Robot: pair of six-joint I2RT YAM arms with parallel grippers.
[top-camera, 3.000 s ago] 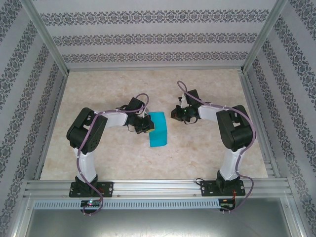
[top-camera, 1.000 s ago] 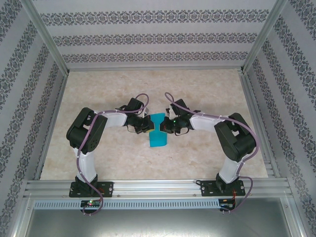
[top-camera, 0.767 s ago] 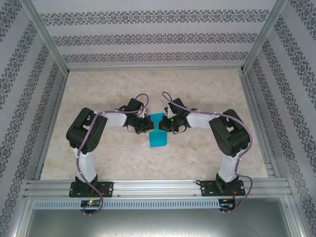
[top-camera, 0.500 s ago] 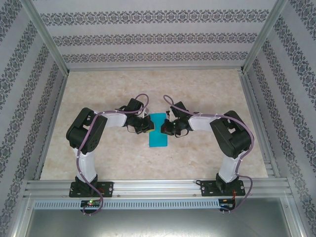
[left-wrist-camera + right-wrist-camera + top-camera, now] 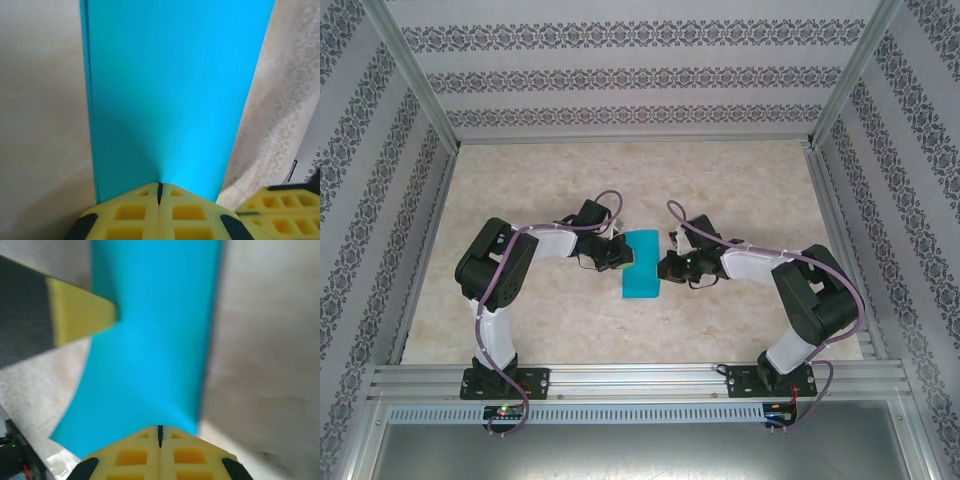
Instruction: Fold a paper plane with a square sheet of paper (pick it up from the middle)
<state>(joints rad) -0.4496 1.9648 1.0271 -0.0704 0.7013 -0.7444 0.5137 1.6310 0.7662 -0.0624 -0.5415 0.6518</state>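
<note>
The square sheet of paper (image 5: 641, 270) lies on the table folded into a narrow teal rectangle, long side running near to far. My left gripper (image 5: 623, 256) is shut, its yellow tip resting on the paper's left edge; in the left wrist view the sheet (image 5: 170, 90) spreads flat ahead of the closed tip (image 5: 160, 186). My right gripper (image 5: 663, 267) is also shut, its tip on the paper's right edge. The right wrist view has the paper (image 5: 155, 340) ahead of the closed tip (image 5: 160, 429) and a left finger (image 5: 75, 315) across it.
A pale marbled tabletop (image 5: 520, 190) is fenced by an aluminium frame (image 5: 620, 378) at the near edge and by patterned walls on three sides. The right gripper's yellow fingers (image 5: 280, 207) show at the lower right of the left wrist view.
My right gripper slid from the paper's far right part toward the near side along its right edge, and the right elbow swung outward. The left gripper stayed put.
</note>
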